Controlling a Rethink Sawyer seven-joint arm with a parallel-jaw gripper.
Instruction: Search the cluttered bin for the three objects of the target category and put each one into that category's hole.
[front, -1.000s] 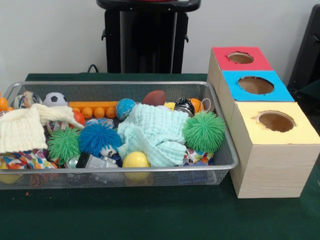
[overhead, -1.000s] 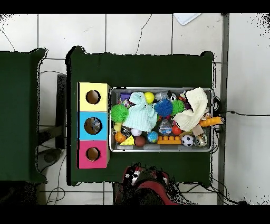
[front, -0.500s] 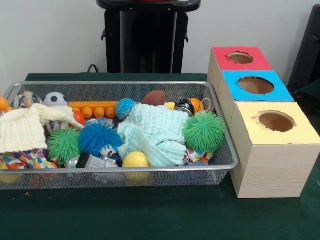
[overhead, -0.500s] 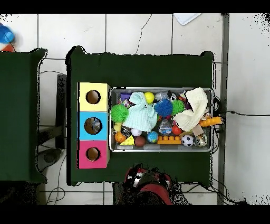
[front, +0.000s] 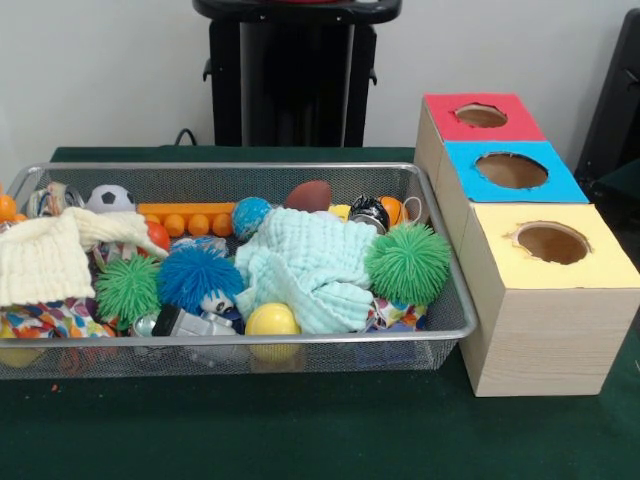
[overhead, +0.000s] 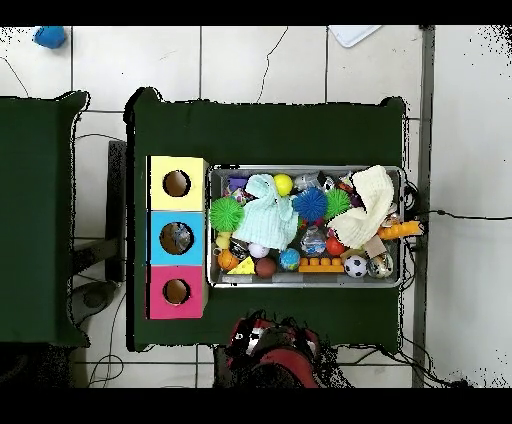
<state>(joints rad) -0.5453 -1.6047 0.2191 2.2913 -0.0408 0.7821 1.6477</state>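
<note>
You had a full wire bin (front: 240, 341) on the desk. From the left it held a cream cloth (front: 45, 255), a soccer ball (front: 110, 198), a small green spiky ball (front: 127, 288), a blue spiky ball (front: 197, 277) and a yellow ball (front: 272, 320). Then came a mint cloth (front: 310, 265) heaped mid-bin and a larger green spiky ball (front: 407, 262) against the right wall.

Just right of the bin stood the yellow hole (front: 551, 242), blue hole (front: 511, 170) and red hole (front: 481, 115).

Only the arm (overhead: 272, 352) showed, drawn back at the desk's edge. Neither view showed you the fingers, so their state could not be told.

The main risk was the two cloths. They probably hid some targets, and a grab through them could snag fabric and drag other toys out. Round balls could also slip away.
</note>
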